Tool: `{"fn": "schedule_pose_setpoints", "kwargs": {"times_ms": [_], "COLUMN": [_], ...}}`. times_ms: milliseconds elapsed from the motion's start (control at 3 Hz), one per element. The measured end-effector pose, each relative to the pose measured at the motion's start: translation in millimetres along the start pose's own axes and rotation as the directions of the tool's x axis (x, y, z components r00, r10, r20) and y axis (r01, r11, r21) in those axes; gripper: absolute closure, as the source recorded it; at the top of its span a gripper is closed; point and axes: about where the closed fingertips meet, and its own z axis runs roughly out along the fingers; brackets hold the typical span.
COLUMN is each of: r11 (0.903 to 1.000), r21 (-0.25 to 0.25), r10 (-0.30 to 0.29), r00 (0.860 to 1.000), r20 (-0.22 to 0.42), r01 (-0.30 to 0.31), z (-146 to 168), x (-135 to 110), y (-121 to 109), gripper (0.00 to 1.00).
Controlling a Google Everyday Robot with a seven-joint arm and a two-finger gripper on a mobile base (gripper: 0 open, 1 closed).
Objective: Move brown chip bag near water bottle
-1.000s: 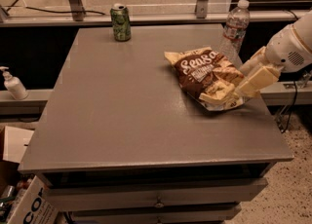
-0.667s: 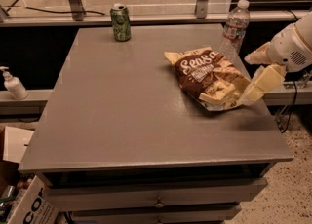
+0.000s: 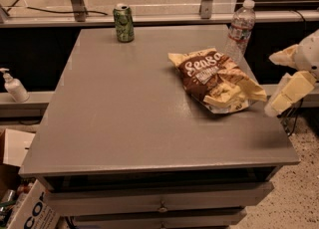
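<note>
The brown chip bag (image 3: 214, 76) lies flat on the right half of the grey table (image 3: 124, 113), its dark front panel facing up. The water bottle (image 3: 240, 29) stands upright just behind it at the table's back right, a small gap from the bag's far edge. My gripper (image 3: 273, 84) is off the table's right edge, to the right of the bag and apart from it. Its cream fingers (image 3: 291, 91) are spread open and hold nothing.
A green drink can (image 3: 123, 22) stands at the back of the table, left of centre. A white pump bottle (image 3: 14, 86) sits on a ledge to the left. Cardboard boxes (image 3: 30, 208) are on the floor at lower left. A metal rail runs behind the table.
My gripper was on the bag's right end, then opened and pulled back to the right, off the table edge. The bag stays next to the bottle.
</note>
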Motion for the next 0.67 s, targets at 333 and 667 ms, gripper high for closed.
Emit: {"fn": "schedule_pose_setpoints", "kwargs": {"times_ms": [333,667], "r11": [0.9992,0.9992], "r21": [0.014,0.014], "r10": [0.036,0.036], "r00": [0.998,0.998], "r20": [0.048,0.048], "r01": [-0.037,-0.037], "z": [-26.5,-26.5], "x": [28.2,28.2], "y": [26.0,26.0], "gripper": [0.00,0.00]}}
